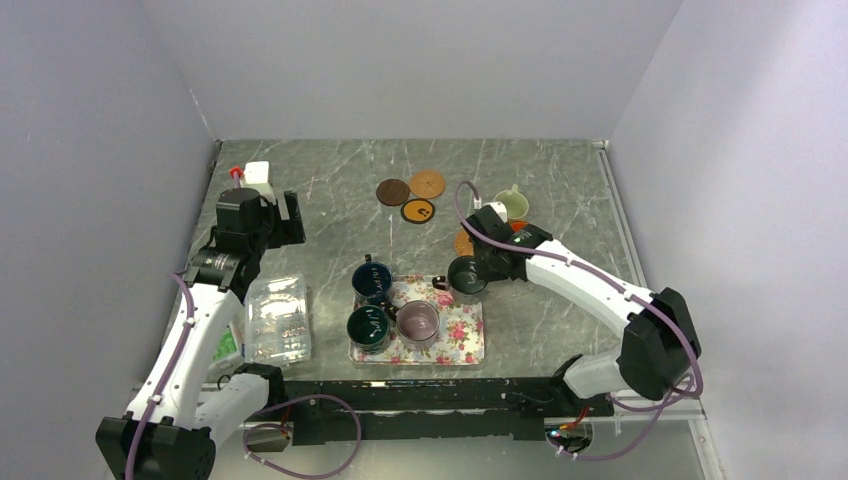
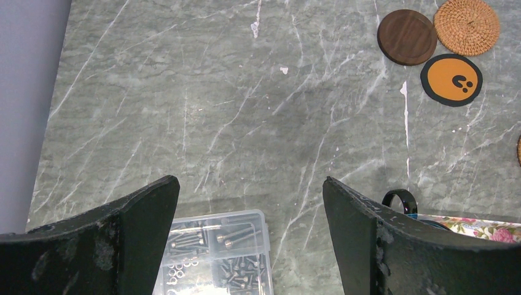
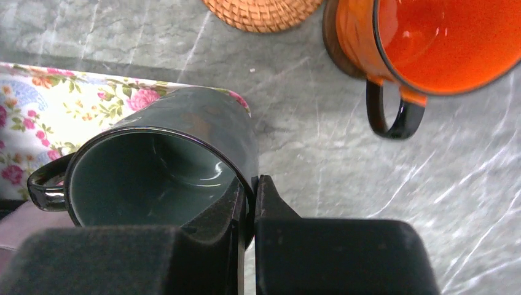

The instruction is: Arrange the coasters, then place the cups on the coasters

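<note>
Grey veined tabletop (image 1: 330, 200), perhaps marble, pale walls (image 1: 400, 60), left gripper (image 2: 250, 187) spread, right gripper (image 3: 252, 190) pinching dark green cup (image 3: 196, 117)

Right claw (image 1: 478, 262) at a dark green mug (image 1: 466, 279), far right corner of floral tray (image 1: 462, 342); three mugs (image 1: 418, 322) on tray, three coasters (image 1: 418, 211) beyond.

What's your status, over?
Right fingers shut on rim of dark green glazed mug, at floral tray corner. Left fingers open. Bright orange mug, tan woven coaster close by.
</note>
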`<state>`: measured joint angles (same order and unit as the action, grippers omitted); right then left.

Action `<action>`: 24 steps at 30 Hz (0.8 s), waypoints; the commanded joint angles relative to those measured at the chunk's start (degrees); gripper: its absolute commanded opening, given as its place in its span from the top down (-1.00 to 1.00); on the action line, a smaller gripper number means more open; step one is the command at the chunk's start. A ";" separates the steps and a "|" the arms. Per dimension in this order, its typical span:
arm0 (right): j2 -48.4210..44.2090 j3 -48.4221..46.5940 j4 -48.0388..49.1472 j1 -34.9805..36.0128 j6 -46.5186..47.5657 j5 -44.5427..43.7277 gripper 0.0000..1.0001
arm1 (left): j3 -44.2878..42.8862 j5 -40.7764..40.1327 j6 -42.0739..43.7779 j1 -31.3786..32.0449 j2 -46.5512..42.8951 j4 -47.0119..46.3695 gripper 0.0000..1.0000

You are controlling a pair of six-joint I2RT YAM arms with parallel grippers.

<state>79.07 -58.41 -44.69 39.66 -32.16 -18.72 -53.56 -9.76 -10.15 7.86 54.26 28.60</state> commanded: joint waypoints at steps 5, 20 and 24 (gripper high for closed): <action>-4.17 -0.62 6.82 -3.21 26.36 13.62 1.00 | -0.57 0.32 -0.13 0.23 0.11 -0.56 -0.87; 0.09 0.01 8.68 -3.53 36.22 20.10 1.00 | -0.53 0.65 -0.13 0.23 0.24 -0.66 -0.87; 2.71 -0.67 9.31 -3.51 37.24 18.95 1.00 | -0.49 0.59 -0.13 0.18 0.30 -0.65 -0.87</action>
<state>80.49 -56.45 -38.96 36.29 3.07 0.49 -53.56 -9.74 -10.15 7.88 54.28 28.58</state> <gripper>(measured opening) 0.056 0.935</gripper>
